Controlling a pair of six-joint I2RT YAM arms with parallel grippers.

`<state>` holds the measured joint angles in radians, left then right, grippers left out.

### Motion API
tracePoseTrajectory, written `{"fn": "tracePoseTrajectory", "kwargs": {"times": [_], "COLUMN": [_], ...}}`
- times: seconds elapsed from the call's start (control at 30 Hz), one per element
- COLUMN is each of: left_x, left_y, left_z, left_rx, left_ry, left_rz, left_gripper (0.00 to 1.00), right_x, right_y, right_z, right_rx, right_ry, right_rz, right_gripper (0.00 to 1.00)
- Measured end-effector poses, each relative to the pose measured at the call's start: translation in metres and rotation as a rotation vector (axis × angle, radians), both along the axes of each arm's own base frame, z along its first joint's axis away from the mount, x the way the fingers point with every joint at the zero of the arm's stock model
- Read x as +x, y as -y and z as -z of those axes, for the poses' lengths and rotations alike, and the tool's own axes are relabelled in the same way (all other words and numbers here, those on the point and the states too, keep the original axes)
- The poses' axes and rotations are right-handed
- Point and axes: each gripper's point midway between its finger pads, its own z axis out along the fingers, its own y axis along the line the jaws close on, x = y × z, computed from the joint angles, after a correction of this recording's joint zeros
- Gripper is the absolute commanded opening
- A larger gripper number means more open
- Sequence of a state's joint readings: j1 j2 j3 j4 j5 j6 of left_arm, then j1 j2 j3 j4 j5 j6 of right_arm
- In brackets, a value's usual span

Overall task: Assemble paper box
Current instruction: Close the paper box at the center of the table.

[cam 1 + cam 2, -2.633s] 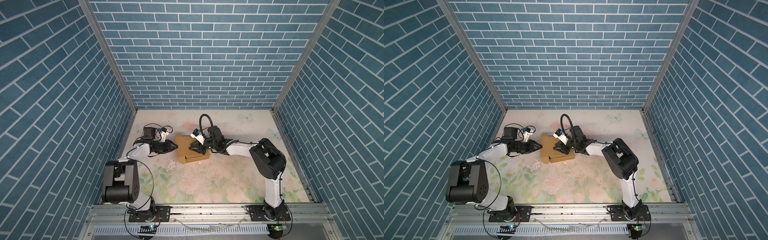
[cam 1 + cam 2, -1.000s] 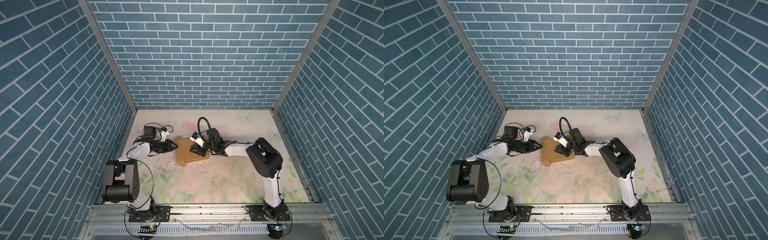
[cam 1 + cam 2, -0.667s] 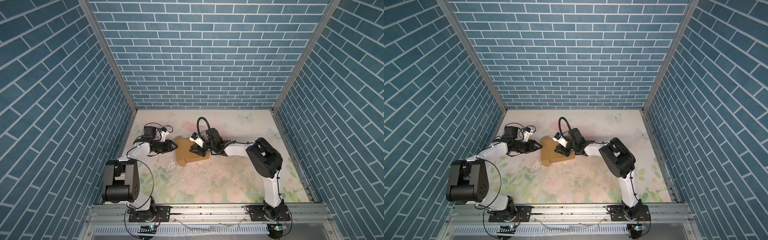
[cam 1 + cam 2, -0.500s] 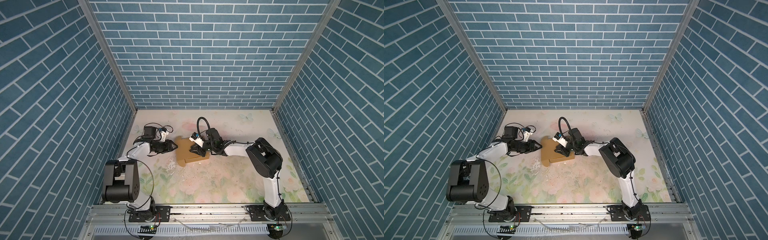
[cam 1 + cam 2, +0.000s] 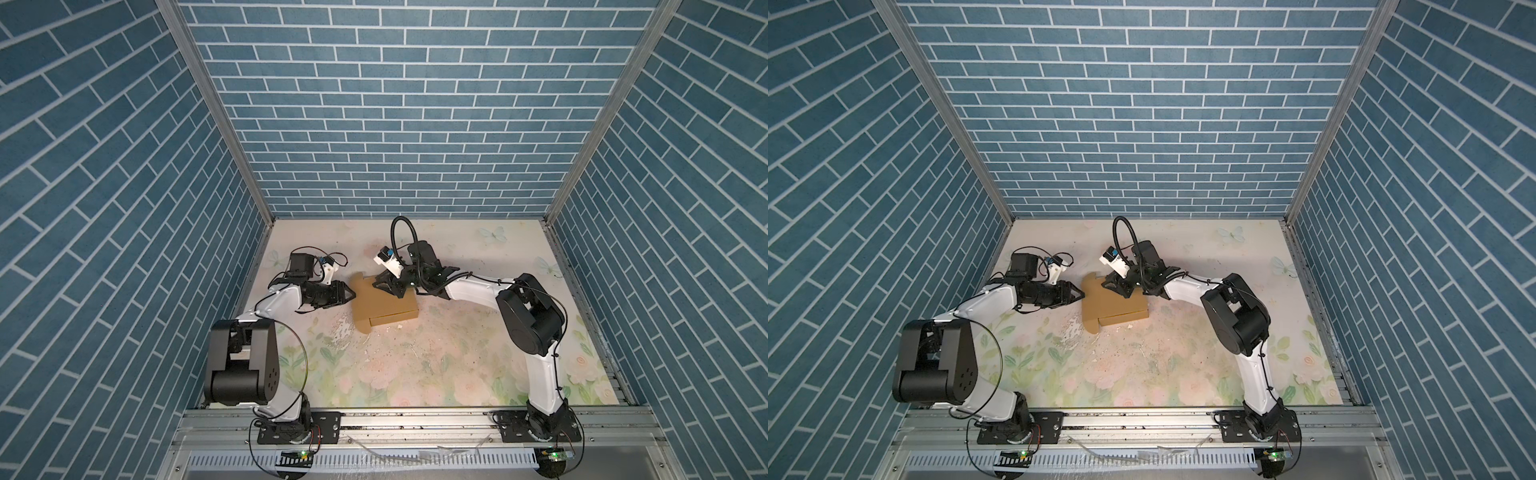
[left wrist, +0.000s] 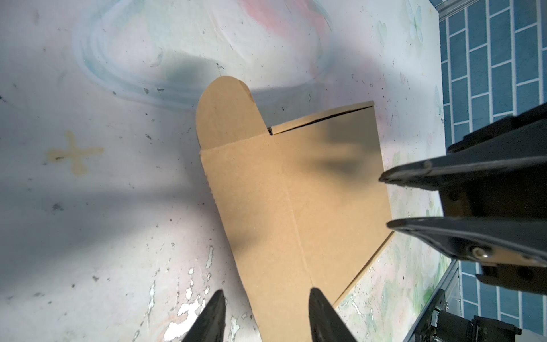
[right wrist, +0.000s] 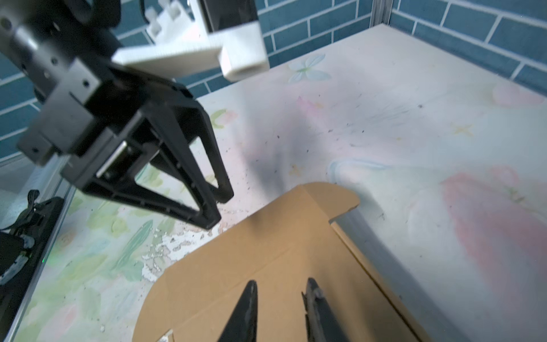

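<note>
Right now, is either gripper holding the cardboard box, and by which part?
Nothing looks held. The right gripper, jaws apart, sits over the paper box; the left gripper stands open beside its edge.

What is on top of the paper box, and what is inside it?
Only the right tool is over the top of the paper box, jaws apart. The folded-over cardboard panel hides the inside.

My right gripper [image 5: 385, 286] is covering a far corner of the paper box [image 5: 372, 305] in both top views; both wrist views are cutting it off at the frame edge.
</note>
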<state>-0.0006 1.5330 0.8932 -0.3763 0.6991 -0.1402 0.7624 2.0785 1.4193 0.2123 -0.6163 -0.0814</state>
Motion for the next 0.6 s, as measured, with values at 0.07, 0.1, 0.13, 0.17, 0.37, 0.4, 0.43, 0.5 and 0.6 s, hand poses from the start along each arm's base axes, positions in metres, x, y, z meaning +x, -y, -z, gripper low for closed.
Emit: {"fn": "tracePoseTrajectory", "kwargs": {"times": [0.07, 0.1, 0.13, 0.17, 0.37, 0.4, 0.43, 0.5, 0.6], "left_x": [-0.001, -0.001, -0.002, -0.002, -0.002, -0.002, -0.001, -0.001, -0.001], "left_y": [0.0, 0.0, 0.0, 0.0, -0.001, -0.001, -0.001, -0.001, -0.001], "left_z": [0.001, 0.001, 0.001, 0.001, 0.001, 0.001, 0.001, 0.001, 0.001], "left_rx": [0.002, 0.003, 0.003, 0.002, 0.008, 0.008, 0.008, 0.008, 0.009], "left_ry": [-0.003, -0.007, -0.009, -0.01, -0.005, -0.005, -0.003, 0.002, 0.0], "left_rz": [0.0, 0.001, 0.001, 0.001, 0.002, 0.002, 0.002, 0.002, 0.002], "left_gripper": [0.48, 0.48, 0.48, 0.49, 0.52, 0.52, 0.52, 0.52, 0.53], "right_x": [0.007, 0.009, 0.01, 0.01, 0.016, 0.016, 0.017, 0.018, 0.018], "right_y": [-0.004, -0.005, -0.005, -0.005, -0.008, -0.008, -0.007, -0.006, -0.004], "right_z": [0.004, 0.01, 0.019, 0.03, 0.053, 0.053, 0.053, 0.054, 0.051], "right_rx": [0.001, -0.006, -0.017, -0.031, -0.045, -0.045, -0.045, -0.043, -0.041], "right_ry": [-0.009, -0.027, -0.044, -0.065, -0.115, -0.114, -0.113, -0.107, -0.1], "right_rz": [0.011, 0.02, 0.027, 0.035, 0.062, 0.063, 0.064, 0.07, 0.076], "right_gripper": [0.28, 0.28, 0.28, 0.27, 0.27, 0.27, 0.27, 0.28, 0.28]}}
